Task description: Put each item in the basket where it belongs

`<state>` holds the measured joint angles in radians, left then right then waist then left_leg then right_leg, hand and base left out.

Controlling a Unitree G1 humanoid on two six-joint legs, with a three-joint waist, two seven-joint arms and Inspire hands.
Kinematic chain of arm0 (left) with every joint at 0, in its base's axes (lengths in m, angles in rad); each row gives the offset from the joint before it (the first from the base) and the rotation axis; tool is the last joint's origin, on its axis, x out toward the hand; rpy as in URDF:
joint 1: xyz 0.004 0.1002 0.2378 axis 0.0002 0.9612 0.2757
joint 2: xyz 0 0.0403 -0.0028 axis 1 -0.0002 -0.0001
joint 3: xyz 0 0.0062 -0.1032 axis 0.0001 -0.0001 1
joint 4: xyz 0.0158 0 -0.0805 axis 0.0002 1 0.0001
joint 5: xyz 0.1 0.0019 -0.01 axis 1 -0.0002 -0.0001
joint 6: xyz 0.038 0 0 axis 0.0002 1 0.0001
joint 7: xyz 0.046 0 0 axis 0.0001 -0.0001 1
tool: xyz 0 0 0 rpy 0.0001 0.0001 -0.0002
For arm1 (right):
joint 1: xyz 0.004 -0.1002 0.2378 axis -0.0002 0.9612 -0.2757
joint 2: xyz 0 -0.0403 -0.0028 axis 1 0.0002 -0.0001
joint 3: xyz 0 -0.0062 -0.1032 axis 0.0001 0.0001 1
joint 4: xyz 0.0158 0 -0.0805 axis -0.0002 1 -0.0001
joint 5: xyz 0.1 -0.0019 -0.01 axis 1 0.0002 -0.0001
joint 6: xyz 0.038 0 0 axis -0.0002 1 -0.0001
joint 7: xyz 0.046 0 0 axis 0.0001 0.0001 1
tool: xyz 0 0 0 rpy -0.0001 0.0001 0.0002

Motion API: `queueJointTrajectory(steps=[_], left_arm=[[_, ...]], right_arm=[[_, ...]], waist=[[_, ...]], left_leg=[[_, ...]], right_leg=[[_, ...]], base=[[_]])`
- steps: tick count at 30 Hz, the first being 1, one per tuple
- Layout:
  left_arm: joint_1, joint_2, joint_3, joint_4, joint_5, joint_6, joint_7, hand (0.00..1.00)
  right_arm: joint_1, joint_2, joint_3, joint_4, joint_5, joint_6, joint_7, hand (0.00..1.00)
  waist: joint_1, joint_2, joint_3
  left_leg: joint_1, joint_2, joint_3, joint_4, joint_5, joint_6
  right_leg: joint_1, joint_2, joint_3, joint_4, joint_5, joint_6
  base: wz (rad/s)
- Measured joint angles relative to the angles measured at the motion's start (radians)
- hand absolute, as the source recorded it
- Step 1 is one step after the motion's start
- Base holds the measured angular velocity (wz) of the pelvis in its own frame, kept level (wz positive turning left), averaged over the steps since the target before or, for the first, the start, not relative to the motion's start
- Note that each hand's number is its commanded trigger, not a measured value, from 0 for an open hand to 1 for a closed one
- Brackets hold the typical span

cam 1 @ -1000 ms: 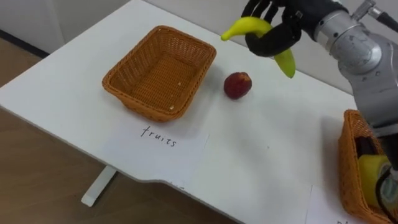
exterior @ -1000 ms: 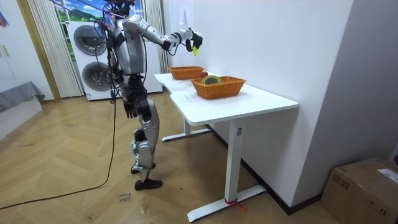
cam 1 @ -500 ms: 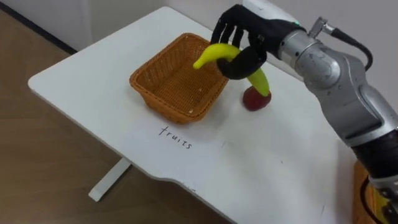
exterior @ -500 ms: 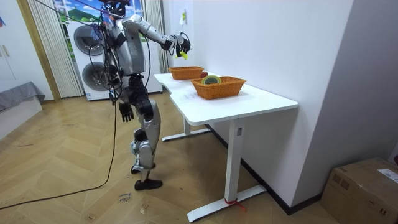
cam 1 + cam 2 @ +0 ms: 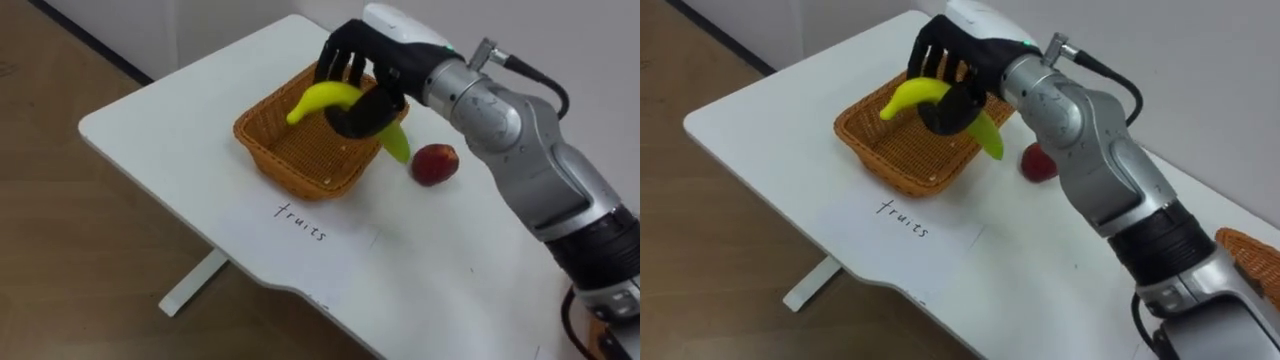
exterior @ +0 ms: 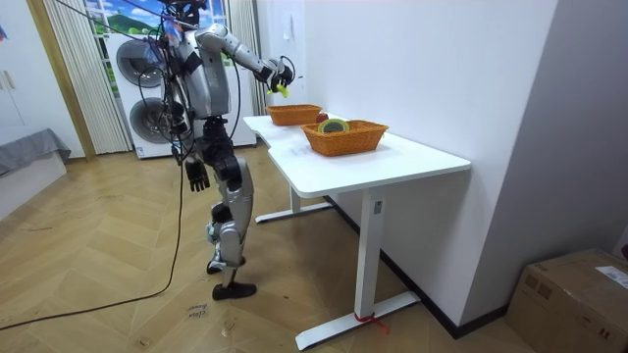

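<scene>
Carrying the banana point(image 5: 320, 97) in our right hand point(image 5: 362, 70), fingers curled round its middle, we are now holding it over the right part of the fruit basket point(image 5: 285, 168); a second ago it was hanging beyond the apple point(image 5: 434, 163). The apple is still lying on the tabletop point(image 5: 170, 120), just right of the basket. We are judging that lowering and releasing come next. Our left hand point(image 6: 197, 176) is hanging idle.
</scene>
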<state>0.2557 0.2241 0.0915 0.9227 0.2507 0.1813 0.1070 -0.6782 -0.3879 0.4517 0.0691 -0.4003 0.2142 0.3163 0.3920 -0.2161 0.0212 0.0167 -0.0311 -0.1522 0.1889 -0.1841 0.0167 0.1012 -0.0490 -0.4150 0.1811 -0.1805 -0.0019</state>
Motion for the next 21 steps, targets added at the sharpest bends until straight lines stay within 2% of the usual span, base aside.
queueJointTrajectory(steps=[5, 8, 12, 18, 19, 20, 21], left_arm=[[0.003, -0.001, -0.028, 0.000, 0.004, 0.001, -0.002, 0.00], [0.003, -0.002, -0.036, -0.001, 0.004, 0.003, -0.004, 0.00], [0.002, -0.002, -0.036, -0.002, 0.004, 0.009, -0.011, 0.00], [0.002, -0.002, -0.035, -0.002, 0.004, 0.009, -0.012, 0.00], [0.002, -0.002, -0.035, -0.002, 0.004, 0.008, -0.012, 0.00], [0.002, -0.002, -0.035, -0.001, 0.005, 0.008, -0.012, 0.00], [0.002, -0.002, -0.036, -0.001, 0.004, 0.008, -0.012, 0.00]], right_arm=[[0.000, 0.009, 0.039, 0.011, -0.002, -0.002, -0.007, 1.00], [0.000, 0.030, 0.043, 0.062, -0.006, 0.006, -0.007, 1.00], [0.000, 0.035, 0.060, 0.076, -0.006, 0.008, -0.007, 1.00], [0.000, 0.036, 0.070, 0.077, -0.007, 0.005, -0.007, 1.00], [0.000, 0.036, 0.070, 0.077, -0.008, 0.005, -0.007, 0.90], [0.000, 0.036, 0.070, 0.077, -0.008, 0.005, -0.007, 0.75], [0.000, 0.036, 0.070, 0.078, -0.009, 0.005, -0.007, 0.42]], waist=[[0.007, 0.002, 0.0020], [0.012, 0.002, 0.0020], [0.031, 0.002, 0.0020], [0.026, 0.002, 0.0020], [0.025, 0.002, 0.0021], [0.025, 0.002, 0.0021], [0.024, 0.003, 0.0023]], left_leg=[[-0.005, -0.003, -0.004, -0.001, 0.000, 0.000], [-0.007, -0.004, -0.013, -0.001, 0.000, 0.000], [-0.005, -0.003, -0.015, -0.001, 0.000, 0.000], [-0.006, -0.004, -0.016, 0.000, 0.000, 0.000], [-0.007, -0.004, -0.016, 0.000, 0.000, 0.000], [-0.007, -0.004, -0.016, -0.001, 0.000, 0.000], [-0.006, -0.004, -0.016, -0.001, 0.000, 0.000]], right_leg=[[0.001, 0.000, 0.000, -0.013, 0.000, 0.000], [0.000, 0.001, -0.002, -0.013, 0.000, 0.000], [-0.002, 0.002, -0.002, -0.013, 0.000, 0.000], [-0.002, 0.000, 0.000, -0.013, 0.000, 0.000], [-0.001, 0.001, 0.000, -0.013, 0.000, 0.000], [-0.001, 0.001, 0.000, -0.013, 0.000, 0.000], [0.001, 0.001, 0.000, -0.013, 0.000, 0.000]], base=[[0.02], [0.07], [0.02], [0.01], [0.00], [0.00], [0.00]])
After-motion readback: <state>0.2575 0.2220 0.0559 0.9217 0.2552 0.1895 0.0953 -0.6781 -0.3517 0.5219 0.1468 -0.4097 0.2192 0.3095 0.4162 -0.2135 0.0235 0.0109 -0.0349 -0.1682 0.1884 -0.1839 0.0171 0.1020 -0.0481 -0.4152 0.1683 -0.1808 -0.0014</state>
